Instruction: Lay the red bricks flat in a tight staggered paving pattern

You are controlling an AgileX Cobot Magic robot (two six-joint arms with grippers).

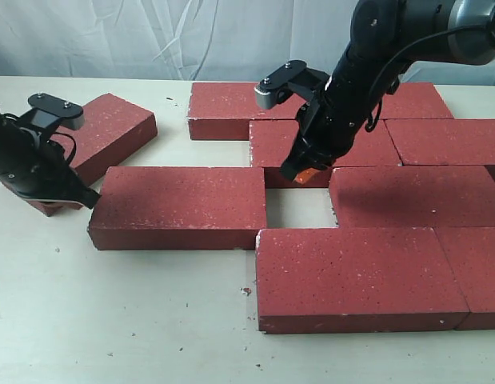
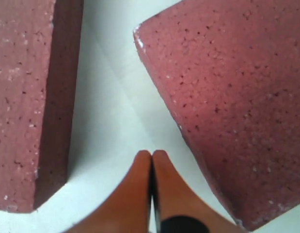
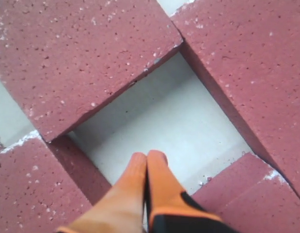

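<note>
Nearest lies the front brick (image 1: 359, 276), flat, with another butted against it at the right edge of view. Behind it the middle course is broken. The left brick (image 1: 179, 206) and the right brick (image 1: 415, 196) lie in line but well apart, with a gap (image 1: 299, 210) of bare counter (image 1: 111, 320) between them.

The left tool (image 2: 151, 162) sits low by the left brick's outer end, fingers pressed together and holding nothing (its wrist view shows the two orange tips meeting over bare counter between two bricks). The right tool (image 1: 305, 171) hangs over the gap's far side, likewise closed and empty. Beyond, two more courses of bricks lie flat and tight. A loose brick (image 1: 107, 132) rests askew at far left, apart from the pattern.

These blocks look heavy, stiff and rough, and too broad to pinch. I judge a push on an end face, low and centred, to be the better hold. It should keep off the chipped whitish corners, which would likely crumble. The pale counter seems smooth enough to slide on, though grit (image 1: 245, 291) could drag. A creased pale sheet (image 1: 151, 36) closes off the back.
</note>
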